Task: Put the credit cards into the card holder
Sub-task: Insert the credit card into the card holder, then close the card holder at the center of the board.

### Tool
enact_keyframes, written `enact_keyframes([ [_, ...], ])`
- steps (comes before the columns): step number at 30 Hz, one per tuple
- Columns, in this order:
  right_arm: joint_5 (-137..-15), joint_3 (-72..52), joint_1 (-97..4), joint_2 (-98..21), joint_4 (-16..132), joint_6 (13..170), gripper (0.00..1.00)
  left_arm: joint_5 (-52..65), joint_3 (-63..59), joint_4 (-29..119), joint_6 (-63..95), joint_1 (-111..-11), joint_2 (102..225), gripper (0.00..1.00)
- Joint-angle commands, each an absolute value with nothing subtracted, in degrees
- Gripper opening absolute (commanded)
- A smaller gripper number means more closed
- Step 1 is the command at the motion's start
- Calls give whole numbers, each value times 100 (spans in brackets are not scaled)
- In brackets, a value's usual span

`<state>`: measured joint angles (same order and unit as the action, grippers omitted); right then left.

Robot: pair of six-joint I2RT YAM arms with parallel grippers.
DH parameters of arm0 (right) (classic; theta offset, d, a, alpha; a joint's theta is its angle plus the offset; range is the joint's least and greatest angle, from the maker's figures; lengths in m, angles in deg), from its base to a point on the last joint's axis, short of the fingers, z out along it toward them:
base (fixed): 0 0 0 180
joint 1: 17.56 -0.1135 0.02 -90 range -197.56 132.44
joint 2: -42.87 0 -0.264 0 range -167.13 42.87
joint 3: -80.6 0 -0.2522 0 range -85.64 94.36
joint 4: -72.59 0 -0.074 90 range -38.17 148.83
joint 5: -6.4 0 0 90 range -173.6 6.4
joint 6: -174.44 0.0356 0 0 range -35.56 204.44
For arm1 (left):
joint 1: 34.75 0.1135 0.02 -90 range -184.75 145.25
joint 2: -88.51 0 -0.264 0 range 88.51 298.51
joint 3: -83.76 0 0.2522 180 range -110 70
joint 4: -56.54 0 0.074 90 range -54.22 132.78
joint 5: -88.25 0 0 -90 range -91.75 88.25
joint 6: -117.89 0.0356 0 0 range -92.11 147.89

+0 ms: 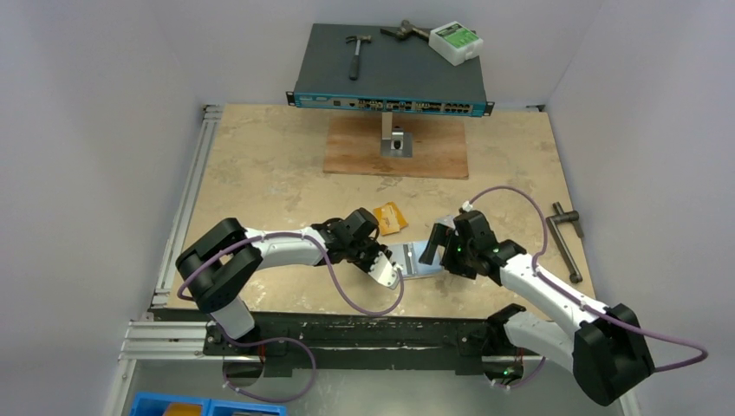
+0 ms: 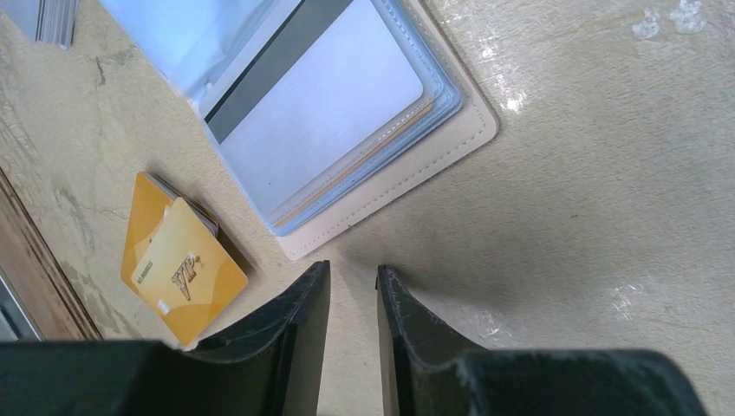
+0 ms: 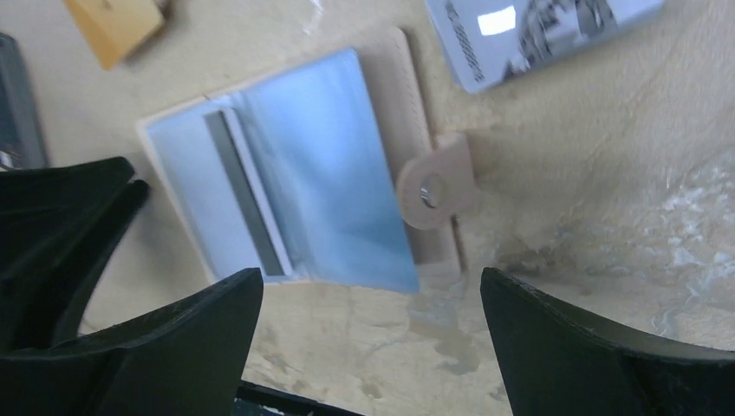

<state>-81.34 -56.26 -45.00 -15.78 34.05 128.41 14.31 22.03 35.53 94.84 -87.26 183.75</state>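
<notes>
The beige card holder (image 1: 406,260) lies open on the table between my two grippers. In the left wrist view its clear bluish pocket (image 2: 347,113) holds a silver-grey card with a dark stripe. An orange-yellow card (image 2: 182,277) lies on other cards to its left; it also shows in the top view (image 1: 390,217). More silver-grey cards (image 2: 52,17) lie further off, one printed (image 3: 537,35). The black card is not in view. My left gripper (image 2: 354,277) is empty, jaws a narrow gap apart, just short of the holder's corner. My right gripper (image 3: 373,295) is wide open and empty, near the snap tab (image 3: 438,182).
A network switch (image 1: 390,65) at the back carries a hammer (image 1: 357,52) and a white box (image 1: 457,42). A wooden board (image 1: 397,147) with a metal bracket lies in front of it. A metal crank tool (image 1: 568,243) lies at the right.
</notes>
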Motion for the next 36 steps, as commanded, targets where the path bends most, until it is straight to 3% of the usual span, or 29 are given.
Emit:
enact_keyframes([
  [1,-7820,-6019,-4357,-1371,3898,13103,99,1551,2340,3742,9416,-8730,18228,26],
  [14,-7643,-6667,-4149,-1400,4997,13512,86,1575,2613,4581,9729,-8941,18449,26],
  [25,-7068,-6922,-4121,-853,5800,13465,65,1560,2606,4811,9747,-8941,18480,26],
  [36,-6813,-6970,-4112,-316,6040,13401,64,1527,2563,4612,9751,-8941,18422,26],
])
